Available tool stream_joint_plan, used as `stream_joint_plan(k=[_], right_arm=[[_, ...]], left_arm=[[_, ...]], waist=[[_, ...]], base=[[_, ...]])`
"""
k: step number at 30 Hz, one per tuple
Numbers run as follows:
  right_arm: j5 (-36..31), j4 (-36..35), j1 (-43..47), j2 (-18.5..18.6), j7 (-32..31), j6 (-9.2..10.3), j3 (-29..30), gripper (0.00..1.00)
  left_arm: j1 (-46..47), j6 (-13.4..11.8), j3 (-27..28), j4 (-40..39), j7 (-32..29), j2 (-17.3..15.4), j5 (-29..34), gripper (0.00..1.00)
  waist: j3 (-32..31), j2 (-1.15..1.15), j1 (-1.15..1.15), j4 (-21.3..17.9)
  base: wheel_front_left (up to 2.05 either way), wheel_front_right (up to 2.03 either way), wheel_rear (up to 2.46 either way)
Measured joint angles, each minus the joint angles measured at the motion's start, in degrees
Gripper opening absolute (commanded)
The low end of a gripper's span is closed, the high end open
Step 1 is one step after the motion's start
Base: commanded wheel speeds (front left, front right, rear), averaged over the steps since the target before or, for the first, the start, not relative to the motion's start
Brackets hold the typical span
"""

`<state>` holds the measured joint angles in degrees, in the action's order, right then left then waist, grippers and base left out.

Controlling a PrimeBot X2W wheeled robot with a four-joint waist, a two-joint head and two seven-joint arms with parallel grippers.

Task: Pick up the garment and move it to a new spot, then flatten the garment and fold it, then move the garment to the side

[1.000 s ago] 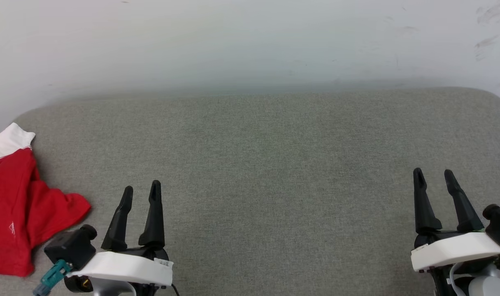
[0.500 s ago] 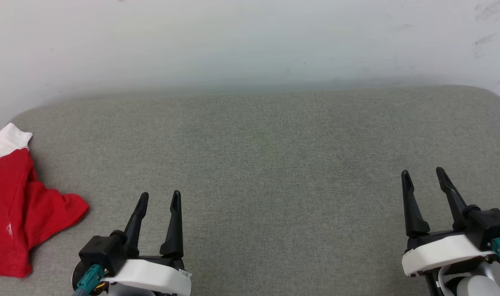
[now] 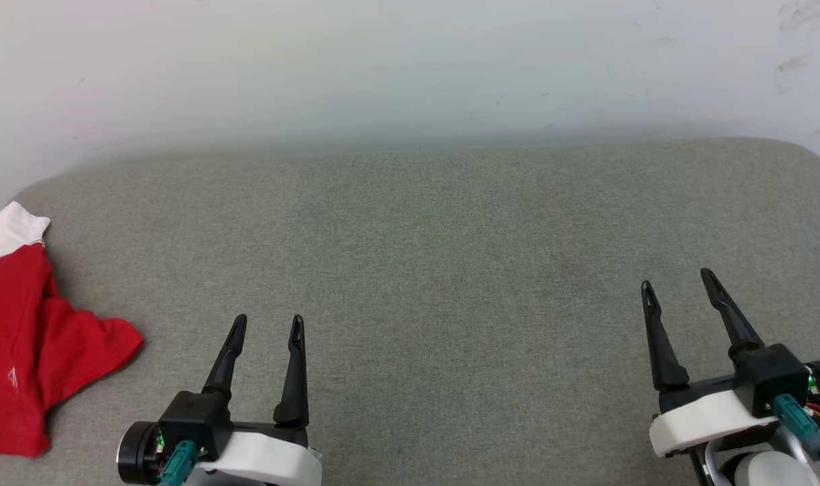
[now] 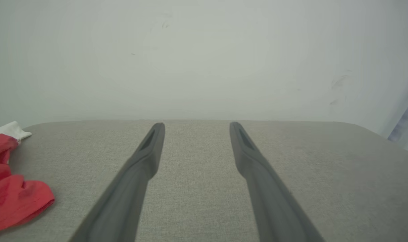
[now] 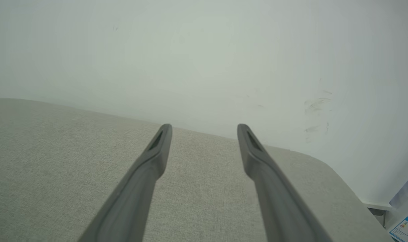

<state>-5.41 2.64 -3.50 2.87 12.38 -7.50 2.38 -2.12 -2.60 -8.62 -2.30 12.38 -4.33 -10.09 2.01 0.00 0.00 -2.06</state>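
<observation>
In the head view a broad grey-green cushion (image 3: 416,270) of coarse woven fabric, with rounded far corners, meets a pale matte wall (image 3: 410,67) marked by faint dark scuff marks (image 3: 798,20) at the upper right. The garment (image 3: 25,344), a soft red jersey with one white short sleeve (image 3: 8,233) at its far end, lies crumpled in loose folds on the cushion at the far left, cut off by the picture's edge. The left gripper (image 3: 268,318), a white shell with two long, tapered black fingers, is at the lower left, just right of the garment and apart from it; its jaws are spread and hold nothing. The right gripper (image 3: 677,279), of the same build, is at the lower right, well apart from the garment, its jaws likewise parted and empty. In the left wrist view the left gripper (image 4: 196,125) shows smooth dark fingers with slotted tips set wide over bare cushion weave, and the garment (image 4: 12,198) lies rumpled at the left edge, its white sleeve nearest the wall. In the right wrist view the right gripper (image 5: 204,126) is splayed the same way above the cushion's rounded right corner, touching nothing, with the scuffed wall behind and a white card (image 5: 405,230) with blue print at the bottom right corner.
</observation>
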Motion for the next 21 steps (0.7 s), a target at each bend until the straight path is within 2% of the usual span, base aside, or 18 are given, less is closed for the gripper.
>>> stream_joint_plan(k=[6, 15, 21], right_arm=[[0.4, -0.2, 0.0, 0.0, 0.7, -0.01, 0.0, 1.0], [5.1, 1.2, 0.0, 0.0, 1.7, -0.01, 0.2, 1.0], [6.6, 2.7, 0.0, 0.0, 2.3, -0.01, -0.1, 1.0]], left_arm=[[-0.3, 0.7, -0.1, -0.4, 0.7, 0.3, -0.5, 1.0], [-1.3, 4.0, 4.2, -0.3, 1.7, 1.3, -2.3, 1.0], [-1.6, 4.1, 4.3, 0.0, 2.3, 1.4, -2.7, 1.0]], waist=[[0.2, 0.0, 0.0, -0.1], [0.3, 0.0, 0.0, -0.2], [0.3, 0.0, 0.0, -0.3]], base=[[0.0, 0.0, 0.0], [0.0, 0.0, 0.0], [0.0, 0.0, 0.0]])
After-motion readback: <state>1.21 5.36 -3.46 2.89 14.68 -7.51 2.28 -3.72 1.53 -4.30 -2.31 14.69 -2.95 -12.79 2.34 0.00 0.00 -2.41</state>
